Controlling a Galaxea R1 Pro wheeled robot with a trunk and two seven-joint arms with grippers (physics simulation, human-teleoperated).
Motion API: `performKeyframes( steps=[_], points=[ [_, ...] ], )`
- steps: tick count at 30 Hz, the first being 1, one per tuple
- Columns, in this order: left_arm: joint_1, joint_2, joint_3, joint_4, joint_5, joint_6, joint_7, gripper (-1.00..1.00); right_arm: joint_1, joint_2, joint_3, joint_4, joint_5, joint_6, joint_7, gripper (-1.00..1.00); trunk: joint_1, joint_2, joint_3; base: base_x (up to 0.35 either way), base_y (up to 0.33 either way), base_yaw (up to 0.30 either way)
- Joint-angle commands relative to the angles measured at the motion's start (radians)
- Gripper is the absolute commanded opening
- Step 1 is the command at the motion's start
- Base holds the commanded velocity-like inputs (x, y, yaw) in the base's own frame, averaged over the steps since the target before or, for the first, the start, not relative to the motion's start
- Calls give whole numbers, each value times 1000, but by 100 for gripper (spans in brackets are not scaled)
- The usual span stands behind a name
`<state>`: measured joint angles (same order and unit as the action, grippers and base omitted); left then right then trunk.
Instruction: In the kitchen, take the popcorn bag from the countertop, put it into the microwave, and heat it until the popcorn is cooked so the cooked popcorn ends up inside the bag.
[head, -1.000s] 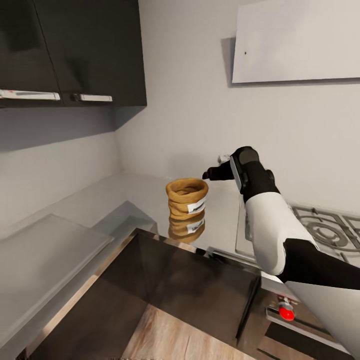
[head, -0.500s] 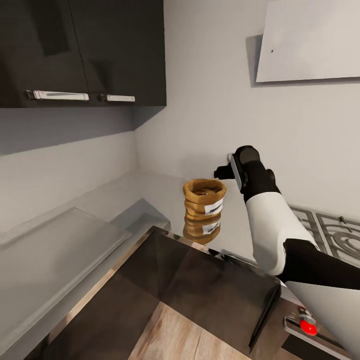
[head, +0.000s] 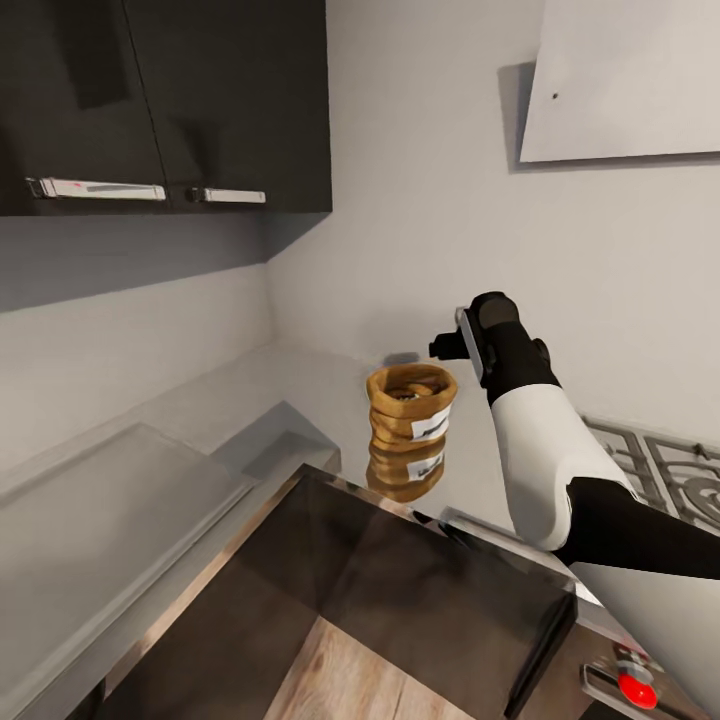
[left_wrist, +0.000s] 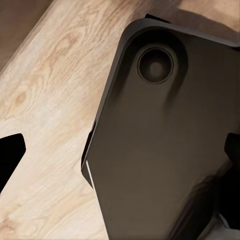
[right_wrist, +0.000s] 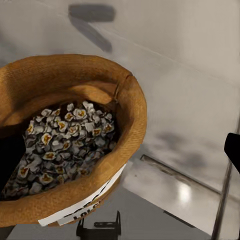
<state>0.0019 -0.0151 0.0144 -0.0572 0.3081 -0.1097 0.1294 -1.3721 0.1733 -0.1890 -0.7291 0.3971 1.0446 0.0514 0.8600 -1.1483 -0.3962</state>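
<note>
On the glossy grey surface (head: 300, 385) stands the tan woven popcorn bag (head: 410, 403) of pale kernels (right_wrist: 65, 142) — ungrasped; right gripper (head: 447, 347) at its 1 o'clock, fingers apart — everything remains.

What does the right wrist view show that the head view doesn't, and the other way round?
Right wrist view alone: the popcorn heaped inside the bag, whitish kernels with yellow centres. Head view alone: the right arm reaching beside the bag, the dark wall cabinets and the hob grate. Both share the popcorn bag with its white label, standing upright on the glossy grey countertop.
</note>
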Motion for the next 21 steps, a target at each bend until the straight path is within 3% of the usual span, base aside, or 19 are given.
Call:
performKeyframes(
  steps=[1,6,12,21],
  points=[
    [0,0,1,-2,3,-2,2,100,-1,1,-4,1,8,3,5,100,0,-1,-1,20,0,0],
    [0,0,1,-4,5,-2,3,100,-1,1,-6,132,4,3,3,100,0,-1,-1,2,0,0],
    [0,0,1,-3,4,-1,2,100,-1,1,-6,135,3,3,4,100,0,-1,-1,29,0,0],
    [0,0,1,-2,3,-1,1,100,-1,1,-5,137,5,3,4,100,0,-1,-1,299,0,0]
  ],
)
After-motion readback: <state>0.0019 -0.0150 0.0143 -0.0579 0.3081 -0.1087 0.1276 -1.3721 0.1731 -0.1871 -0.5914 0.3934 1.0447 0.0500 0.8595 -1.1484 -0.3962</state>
